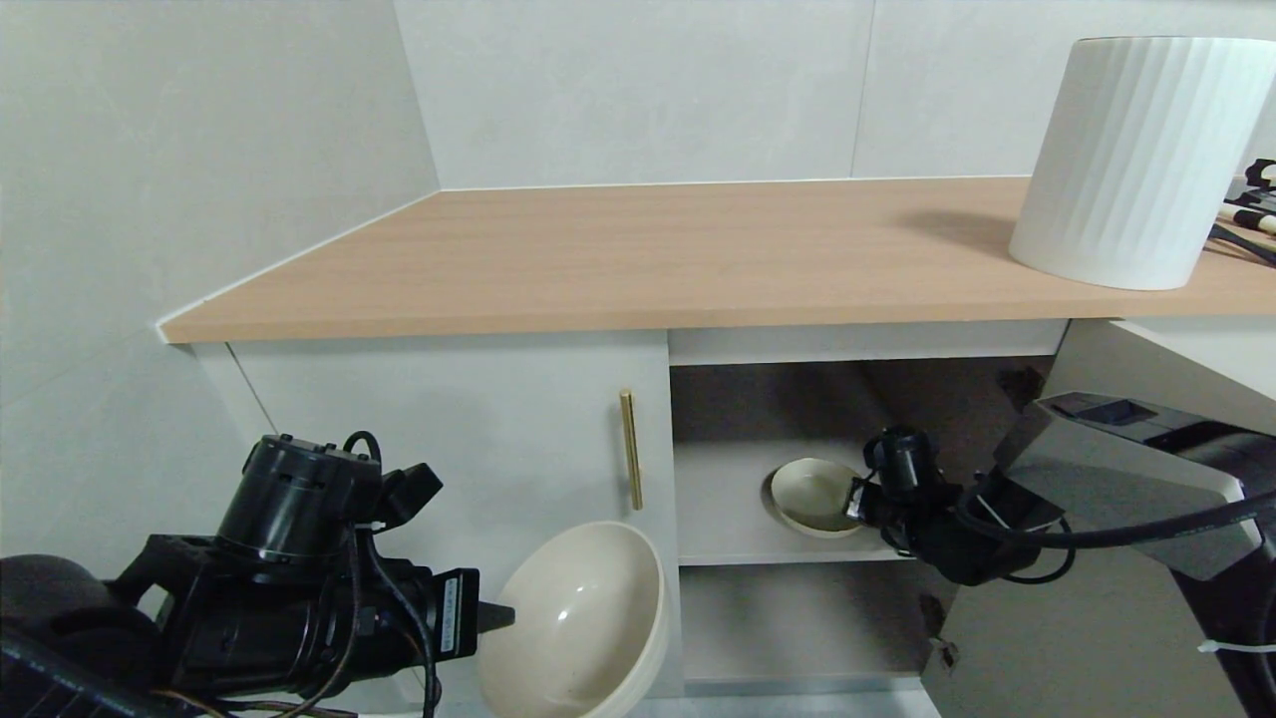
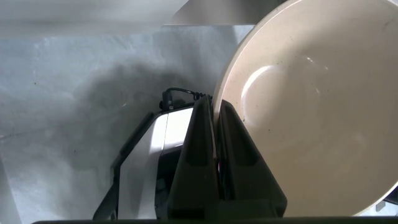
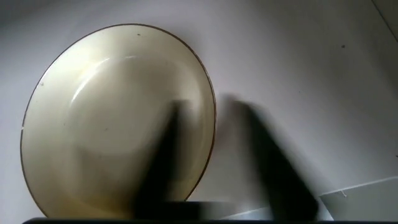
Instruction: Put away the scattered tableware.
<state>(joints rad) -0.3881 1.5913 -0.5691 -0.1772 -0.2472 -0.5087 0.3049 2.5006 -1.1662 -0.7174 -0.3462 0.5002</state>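
1. The large bowl (image 1: pixel 583 623) is held tilted on its edge. It is low in front of the closed cabinet door (image 1: pixel 478 429), just to the left of the open compartment.
2. Its rim is pinched by the left gripper (image 1: pixel 495 618), whose fingers (image 2: pixel 200 149) are closed on it, one inside the rim and one outside.
3. A smaller dish (image 1: pixel 812 494) lies upright on the shelf (image 1: pixel 718 519) inside the open compartment.
4. The right gripper (image 1: pixel 859 504) is set at the dish's right edge. Its fingers (image 3: pixel 163 168) are spread and the rim is straddled, but no clamping is seen.
5. From the held bowl, the shelf lies to the right and slightly higher. A shift that way by the left arm is judged to be needed, once the right arm has been drawn clear.
6. Above, a white ribbed container (image 1: pixel 1136 160) stands on the counter (image 1: pixel 648 249).
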